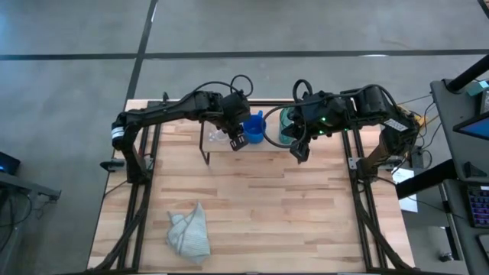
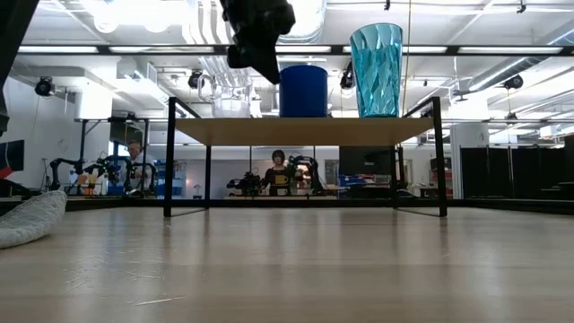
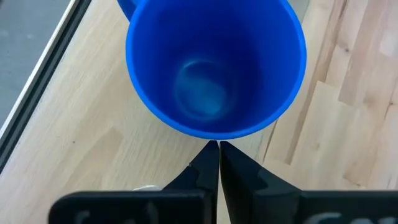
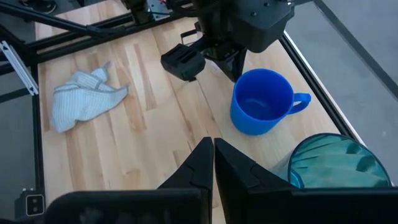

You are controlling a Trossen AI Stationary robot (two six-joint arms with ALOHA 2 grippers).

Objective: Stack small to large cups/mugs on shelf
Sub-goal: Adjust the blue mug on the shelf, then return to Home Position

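On the shelf's wooden top (image 1: 269,143) (image 2: 305,131) stand, left to right in the low view, the small clear glass (image 1: 216,136), the blue mug (image 1: 254,128) (image 2: 303,91) and the teal cup (image 1: 288,126) (image 2: 376,70), each on its base. My left gripper (image 1: 238,140) (image 3: 219,152) is shut, its tips right at the near left side of the mug's rim (image 3: 211,134). My right gripper (image 1: 299,150) (image 4: 212,152) is shut and empty, on the near side of the teal cup (image 4: 333,163). My left gripper's shut fingertips (image 3: 211,149) stand right against the outer side of the blue mug's rim, coming slanting down from above on the side away from the handle (image 4: 303,99). I cannot tell whether they touch it. The mug stands upright on the shelf top.
A pale grey-green cloth (image 1: 189,235) (image 4: 84,99) lies crumpled on the table near its front left. The shelf's black legs (image 2: 169,161) stand on the table at its far middle. The arms' frames run along both table sides.
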